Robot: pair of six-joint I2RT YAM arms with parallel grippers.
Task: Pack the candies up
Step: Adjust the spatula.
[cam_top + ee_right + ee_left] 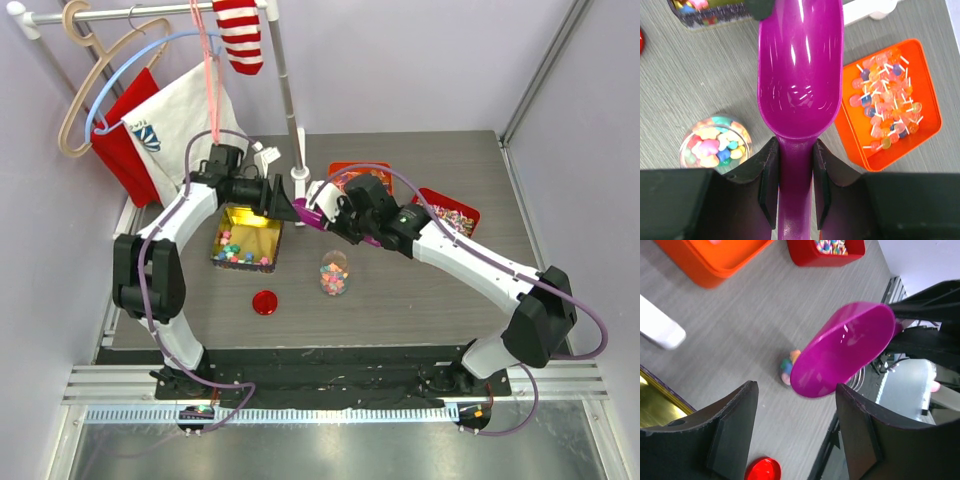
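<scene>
Between the tins, the right gripper (794, 152) is clamped on the handle of the purple scoop (800, 75). Its bowl is level and empty beside the gold tin (252, 218), apparently held out to the left gripper. Candies (240, 250) lie in that tin and part-fill the jar (685, 145). The left gripper (795, 390) hangs at the scoop's bowl, high over the table, fingers apart and holding nothing, perhaps to take the scoop. The red lid (264, 302) waits aside.

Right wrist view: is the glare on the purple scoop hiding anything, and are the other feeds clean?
Right wrist: white glare streaks on the scoop bowl, yet it reads as empty; the candies beside it are sharp. Left wrist: the white base at the left edge looks soft, the candies mostly hidden behind the scoop. Top: even light, the gold tin glows yellow.
</scene>
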